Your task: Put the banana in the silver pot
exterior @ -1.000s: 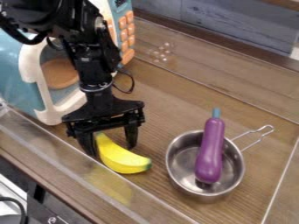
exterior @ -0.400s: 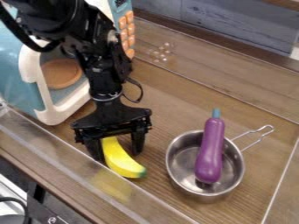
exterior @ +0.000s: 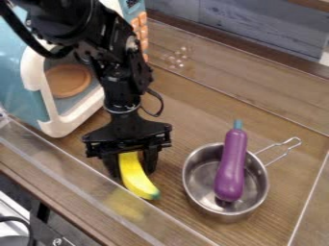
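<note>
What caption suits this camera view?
Gripper straddles the banana beside the silver pot, which holds an eggplant.

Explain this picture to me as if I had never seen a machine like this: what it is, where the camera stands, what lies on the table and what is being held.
This is one robot arm, black and jointed, reaching down onto a wooden table. The single camera looks at it from the front and a little above. At the arm's end is its tool, a two-fingered claw pointing straight down. Its fingers stand on either side of the upper end of a yellow toy banana, which lies on the table; the jaws look as if they are closing on it, but a firm grip cannot be confirmed, and the banana is not lifted. To the right sits a small shiny silver pot with a thin wire handle. A purple eggplant is already leaning inside it. Behind the arm, at the left, stands a teal-and-white toy microwave.
</note>
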`<state>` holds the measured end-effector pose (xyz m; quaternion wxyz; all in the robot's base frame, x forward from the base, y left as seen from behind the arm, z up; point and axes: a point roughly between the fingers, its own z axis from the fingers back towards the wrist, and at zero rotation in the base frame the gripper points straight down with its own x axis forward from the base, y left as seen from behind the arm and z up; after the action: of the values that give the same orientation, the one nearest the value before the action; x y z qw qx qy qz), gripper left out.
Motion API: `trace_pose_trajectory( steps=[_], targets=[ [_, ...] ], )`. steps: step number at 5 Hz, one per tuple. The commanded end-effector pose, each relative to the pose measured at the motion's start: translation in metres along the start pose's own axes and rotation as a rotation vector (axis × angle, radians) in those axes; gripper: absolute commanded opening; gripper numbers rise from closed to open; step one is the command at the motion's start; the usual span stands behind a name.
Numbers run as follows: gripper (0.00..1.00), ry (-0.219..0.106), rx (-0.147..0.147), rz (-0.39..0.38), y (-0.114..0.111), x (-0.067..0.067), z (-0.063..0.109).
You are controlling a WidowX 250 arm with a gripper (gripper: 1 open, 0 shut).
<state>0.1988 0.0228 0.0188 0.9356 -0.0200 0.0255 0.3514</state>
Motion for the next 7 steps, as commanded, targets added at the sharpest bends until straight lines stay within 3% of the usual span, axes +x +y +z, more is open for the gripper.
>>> trace_pose_trajectory(
  steps=[1, 2, 6, 7],
  targets=[
    [0.00, -0.014, -0.016, 0.040, -0.001, -0.003, 0.016],
    [0.00, -0.011, -0.022, 0.090, 0.002, -0.007, 0.027],
    [0.00, -0.015, -0.023, 0.162, 0.025, 0.000, 0.014],
    [0.00, -0.015, -0.016, 0.143, 0.038, 0.005, 0.021]
  ],
)
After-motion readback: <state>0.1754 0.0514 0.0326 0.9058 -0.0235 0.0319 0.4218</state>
